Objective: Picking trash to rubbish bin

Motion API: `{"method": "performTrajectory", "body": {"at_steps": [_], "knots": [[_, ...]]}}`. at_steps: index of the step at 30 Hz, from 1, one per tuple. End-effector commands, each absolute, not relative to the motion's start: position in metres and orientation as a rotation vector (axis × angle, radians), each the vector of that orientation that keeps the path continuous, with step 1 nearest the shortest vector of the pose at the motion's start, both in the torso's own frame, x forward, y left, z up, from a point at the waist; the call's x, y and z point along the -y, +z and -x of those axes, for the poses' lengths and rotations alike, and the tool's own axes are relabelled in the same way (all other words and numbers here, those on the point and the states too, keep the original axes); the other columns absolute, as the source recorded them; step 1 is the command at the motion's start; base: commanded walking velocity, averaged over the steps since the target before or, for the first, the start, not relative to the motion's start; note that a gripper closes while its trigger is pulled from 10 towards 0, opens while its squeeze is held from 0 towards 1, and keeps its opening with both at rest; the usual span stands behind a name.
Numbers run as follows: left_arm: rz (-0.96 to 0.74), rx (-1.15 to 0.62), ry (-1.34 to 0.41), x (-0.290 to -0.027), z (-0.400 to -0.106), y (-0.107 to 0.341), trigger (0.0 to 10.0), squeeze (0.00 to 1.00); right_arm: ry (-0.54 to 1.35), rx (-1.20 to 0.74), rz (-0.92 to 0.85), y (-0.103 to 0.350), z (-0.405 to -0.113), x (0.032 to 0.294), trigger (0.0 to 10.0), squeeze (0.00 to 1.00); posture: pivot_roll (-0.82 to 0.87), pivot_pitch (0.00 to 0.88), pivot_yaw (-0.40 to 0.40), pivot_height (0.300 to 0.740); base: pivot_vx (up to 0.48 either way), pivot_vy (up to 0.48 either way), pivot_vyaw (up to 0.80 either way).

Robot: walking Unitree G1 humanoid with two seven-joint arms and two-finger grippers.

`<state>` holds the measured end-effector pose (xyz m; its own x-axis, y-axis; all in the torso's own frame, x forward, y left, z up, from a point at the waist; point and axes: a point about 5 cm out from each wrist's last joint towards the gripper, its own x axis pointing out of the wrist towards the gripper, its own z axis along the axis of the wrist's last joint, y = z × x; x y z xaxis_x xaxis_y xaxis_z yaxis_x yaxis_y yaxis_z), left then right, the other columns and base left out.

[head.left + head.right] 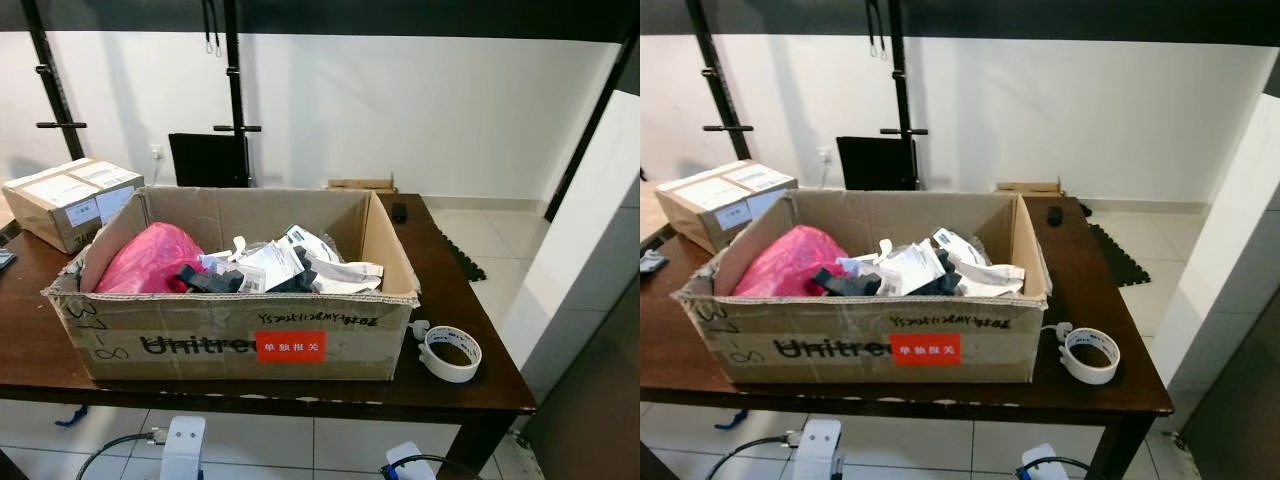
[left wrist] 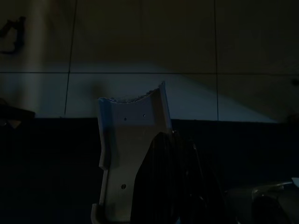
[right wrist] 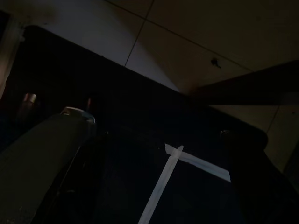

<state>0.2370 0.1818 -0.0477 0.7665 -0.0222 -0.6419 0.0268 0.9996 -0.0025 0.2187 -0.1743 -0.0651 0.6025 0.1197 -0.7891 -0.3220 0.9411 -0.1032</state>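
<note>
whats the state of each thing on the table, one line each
big cardboard box: flaps open, upright, holds trash
pink plastic bag: crumpled, inside the box at its left end
white wrappers: crumpled, piled in the box
tape roll: lying flat on the table right of the box
small cardboard box: shut, labelled, on the table's left
left gripper, right gripper: both hang idle in the dark

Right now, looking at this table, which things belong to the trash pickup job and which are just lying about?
Part of the job:
open cardboard box
pink plastic bag inside it
crumpled white wrappers inside it

Just lying about:
tape roll right of the box
sealed carton at the table's left
small black object at the far edge
</note>
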Motion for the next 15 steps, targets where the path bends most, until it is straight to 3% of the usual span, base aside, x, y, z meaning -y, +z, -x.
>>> {"method": "performTrajectory", "body": {"at_steps": [1, 8, 15], "knots": [[0.006, -0.714, -0.023, -0.183, -0.2345, -0.0496, 10.0, 0.0, 0.269, -0.902, 0.242, -0.0669, -0.2162, 0.1722, 10.0, 0.0, 0.02, 0.068, -0.052, 0.74, 0.0, 0.48, 0.0], [-0.008, -0.702, -0.028, -0.1829, -0.2364, -0.0479, 10.0, 0.0, 0.268, -0.902, 0.245, -0.0666, -0.2165, 0.1733, 10.0, 0.0, 0.02, 0.068, -0.052, 0.74, 0.0, 0.47, 0.0], [-0.016, -0.694, -0.025, -0.1839, -0.2387, -0.0462, 10.0, 0.0, 0.269, -0.903, 0.246, -0.0666, -0.2167, 0.1732, 10.0, 0.0, 0.02, 0.063, -0.048, 0.74, 0.0, 0.0, 0.0]]}}
